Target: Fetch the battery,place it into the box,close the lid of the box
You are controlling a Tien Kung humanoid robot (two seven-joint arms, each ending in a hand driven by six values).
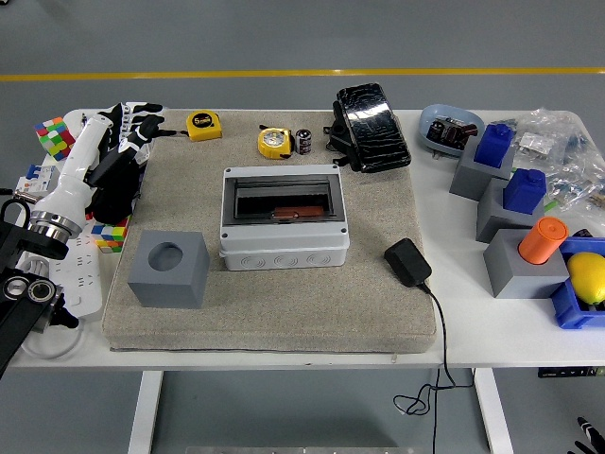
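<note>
The battery (303,142), a small dark cylinder, stands on the grey mat (274,303) at the back, just right of a yellow tape measure (273,142). The grey box (284,248) sits in the middle of the mat, with a dark recessed top and an orange part showing inside. My left hand (135,128) is at the mat's back left corner, far left of the battery, with fingers spread and holding nothing. Only the fingertips of my right hand (588,432) show at the bottom right corner.
A grey cube with a round hole (168,269) stands front left on the mat. A black adapter (407,262) with a cable lies to the right and a black pouch (372,115) at the back. Another yellow tape measure (203,125), colour cubes (55,138) and grey and blue blocks (501,180) are around.
</note>
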